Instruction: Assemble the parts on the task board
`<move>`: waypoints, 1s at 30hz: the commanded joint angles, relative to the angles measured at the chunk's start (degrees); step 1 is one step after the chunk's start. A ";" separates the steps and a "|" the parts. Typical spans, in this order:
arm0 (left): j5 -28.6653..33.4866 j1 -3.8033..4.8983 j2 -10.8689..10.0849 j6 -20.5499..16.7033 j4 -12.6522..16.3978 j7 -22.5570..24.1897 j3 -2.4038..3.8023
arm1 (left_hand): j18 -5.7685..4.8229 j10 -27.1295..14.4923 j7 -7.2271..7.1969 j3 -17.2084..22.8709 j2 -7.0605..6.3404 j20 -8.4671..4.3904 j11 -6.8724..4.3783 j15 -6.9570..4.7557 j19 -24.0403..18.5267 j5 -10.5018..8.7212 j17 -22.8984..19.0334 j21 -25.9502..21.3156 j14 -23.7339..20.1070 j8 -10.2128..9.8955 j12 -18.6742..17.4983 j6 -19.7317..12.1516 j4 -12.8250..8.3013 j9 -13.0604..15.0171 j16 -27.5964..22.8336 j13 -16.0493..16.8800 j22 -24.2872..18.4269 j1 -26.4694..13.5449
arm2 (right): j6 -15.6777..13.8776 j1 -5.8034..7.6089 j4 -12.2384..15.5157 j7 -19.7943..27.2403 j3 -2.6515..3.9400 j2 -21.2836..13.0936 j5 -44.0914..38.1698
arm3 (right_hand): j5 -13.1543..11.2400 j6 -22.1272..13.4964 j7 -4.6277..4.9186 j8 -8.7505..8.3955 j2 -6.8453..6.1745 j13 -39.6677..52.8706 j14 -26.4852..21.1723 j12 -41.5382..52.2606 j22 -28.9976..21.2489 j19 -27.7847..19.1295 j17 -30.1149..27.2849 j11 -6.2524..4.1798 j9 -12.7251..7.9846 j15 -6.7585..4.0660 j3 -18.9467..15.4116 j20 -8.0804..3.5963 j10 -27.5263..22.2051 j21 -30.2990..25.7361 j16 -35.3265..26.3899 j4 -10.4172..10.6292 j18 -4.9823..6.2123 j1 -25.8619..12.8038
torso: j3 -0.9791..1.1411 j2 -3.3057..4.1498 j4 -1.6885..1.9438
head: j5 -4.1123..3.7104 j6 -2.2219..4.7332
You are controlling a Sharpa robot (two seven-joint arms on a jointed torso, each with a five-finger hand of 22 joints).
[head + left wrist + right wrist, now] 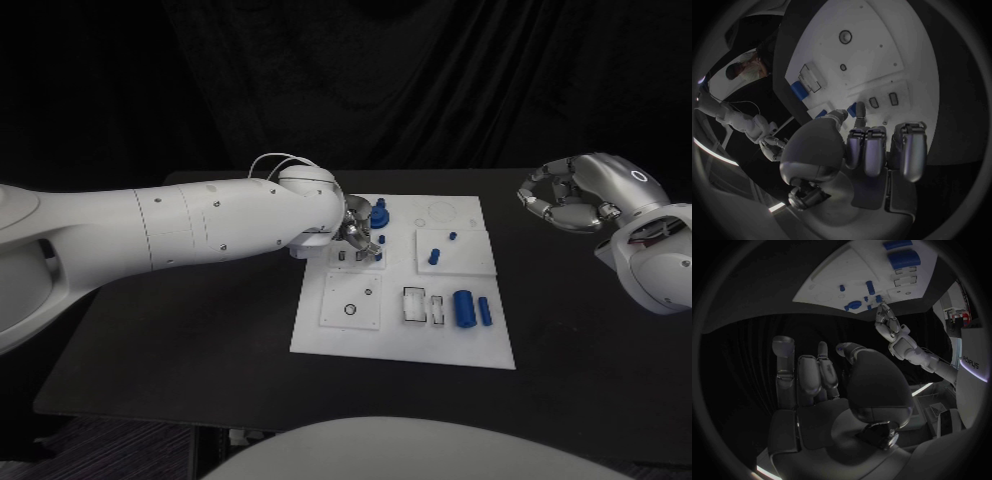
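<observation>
Black table [216, 330]; left hand [356, 238] over task board [389, 330].

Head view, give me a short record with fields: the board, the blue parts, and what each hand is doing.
board: white task board in the middle of the black table
blue parts: large cylinder with a thinner one beside it, near the board's right edge; small pegs farther back
left hand: left hand over the board's far left part, fingers on a small blue piece; whether it grips is unclear
right hand: right hand raised off to the board's right, holding nothing, fingers loosely curled
</observation>
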 commanded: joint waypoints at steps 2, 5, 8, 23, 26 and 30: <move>3.81 0.18 0.17 4.31 0.11 -0.22 0.08 | 0.26 5.89 0.24 1.02 -0.33 0.55 0.57 0.57 1.21 0.54 15.09 -0.55 5.95 -0.74 0.20 -0.17 0.12 -0.51 0.15 15.02 9.66 0.67 | 0.06 -0.12 0.05 -1.13 0.06 -0.09 -0.36 | 0.31 -0.23 0.11 0.30 0.19 -0.04 -0.43 -0.21 3.85 -0.13 -0.02 -0.10 0.11 -0.07 0.37 -0.06 -0.38 -0.11 -0.31 -0.06 -0.12 0.40 | -0.05 0.13 -0.06 | 0.07 -0.26; 6.93 0.22 0.34 4.26 -0.01 -0.78 0.10 | 0.31 5.89 0.30 1.35 -0.65 0.72 0.66 0.67 1.07 -0.47 15.09 -0.75 5.95 -0.94 0.20 0.16 0.23 -0.69 0.15 15.02 9.54 0.66 | 0.17 -0.12 0.06 -1.19 0.06 -0.04 -0.36 | 0.30 -0.23 0.09 0.36 0.17 0.04 -0.40 -0.15 3.88 -0.12 0.04 -0.11 0.17 -0.08 0.47 -0.06 -0.32 -0.14 -0.27 -0.17 -0.12 0.56 | -0.11 0.19 -0.01 | 0.05 -0.39; 8.62 0.24 0.41 3.06 -0.02 -1.42 0.11 | 0.35 5.89 0.46 0.34 -1.44 0.94 0.84 0.87 0.98 -7.24 15.09 -0.92 5.95 -1.14 0.20 0.80 1.19 -0.85 0.15 15.02 9.50 -1.04 | 0.22 -0.12 0.05 -1.22 0.06 -0.03 -0.36 | 0.30 -0.24 0.08 0.44 0.11 0.02 -0.39 -0.17 3.93 -0.09 0.03 -0.13 0.26 -0.09 0.61 -0.07 -0.33 -0.12 -0.29 -0.33 -0.12 0.80 | -0.12 0.20 0.03 | 0.03 -0.43; 8.68 0.25 -0.81 -1.48 0.94 -3.10 0.10 | 0.30 5.89 -0.09 -4.56 -1.77 0.93 0.54 0.69 1.27 -15.24 15.09 -0.85 5.95 -0.32 0.20 3.64 2.28 0.23 0.15 15.02 9.92 -8.83 | 0.61 -0.15 -0.41 -1.31 0.05 0.24 -0.36 | 0.28 -0.28 0.06 0.65 -0.07 0.11 -0.33 -0.11 4.05 -0.01 0.10 -0.16 0.50 -0.12 0.98 -0.10 -0.24 -0.15 -0.27 -0.82 -0.13 1.54 | -0.22 0.33 -0.07 | 0.23 -0.46; 8.68 0.25 -0.67 -1.75 0.77 -4.30 0.10 | 0.26 5.89 -0.31 -4.95 -1.49 0.72 0.32 0.46 1.42 -13.34 15.09 -0.77 5.95 -0.13 0.20 4.10 2.30 0.51 0.15 15.02 10.05 -9.52 | 0.63 -0.18 -0.48 -1.31 0.05 0.29 -0.36 | 0.28 -0.28 0.06 0.65 -0.07 0.11 -0.33 -0.11 4.05 -0.01 0.10 -0.16 0.50 -0.12 0.98 -0.10 -0.24 -0.15 -0.27 -0.82 -0.13 1.54 | -0.23 0.29 -0.04 | 0.33 -0.46; 8.68 0.25 -0.20 -3.35 0.17 -6.03 0.10 | 0.23 5.89 -0.54 -4.58 -0.77 0.45 0.06 0.20 1.59 -10.62 15.09 -0.70 5.95 -0.19 0.20 4.24 1.97 0.70 0.15 15.02 10.16 -9.21 | 0.68 -0.21 -0.55 -1.34 0.05 0.34 -0.36 | 0.28 -0.28 0.05 0.70 -0.09 0.10 -0.31 -0.13 4.06 -0.02 0.13 -0.17 0.55 -0.12 1.05 -0.10 -0.25 -0.21 -0.25 -0.91 -0.12 1.68 | -0.24 0.24 0.00 | 0.28 -0.46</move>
